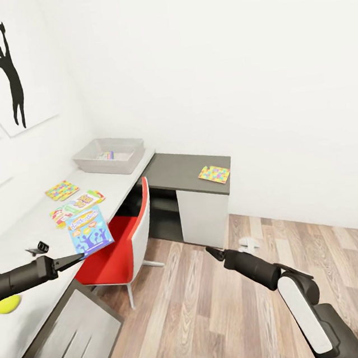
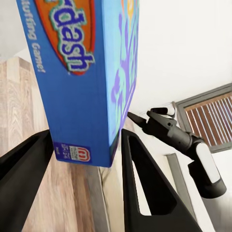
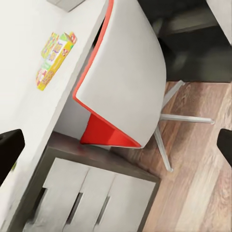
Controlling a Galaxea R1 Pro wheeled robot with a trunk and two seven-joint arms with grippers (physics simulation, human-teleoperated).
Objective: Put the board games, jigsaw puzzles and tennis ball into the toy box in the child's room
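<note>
The flat blue board game box with purple cartoon figures on its cover [image 1: 89, 231] is in the air above the front edge of the long pale grey table [image 1: 22, 233], just over the red seat of the chair [image 1: 117, 246], and it is held by its lower edge in the left gripper [image 1: 79, 258]. In the left wrist view the two black fingers [image 2: 145, 183] stand on either side of the box's narrow end [image 2: 79, 111], closed to about the thickness of the box, so the grip looks firm, though the contact of the pads themselves is hidden behind the cardboard and I can only suppose it. The step in hand is, in my judgement, the carrying of this game to the shallow light grey toy box [image 1: 88, 157], which stands at the far end of the table against the wall and already has something colourful inside. The next move calls for reaching forward over the long board game with red-yellow edging [image 1: 76, 206] and the pastel jigsaw puzzle sheet [image 1: 62, 190] without touching them, then lowering the box flat into the bin. A second jigsaw puzzle sheet [image 1: 214, 174] lies on the lower dark grey side section, and the yellow-green tennis ball [image 1: 7, 304] rests near the left arm. The right gripper [image 1: 214, 253] hangs over the wood floor; its fingertips sit at the opposite edges of the right wrist view, wide apart, and hold nothing.
</note>
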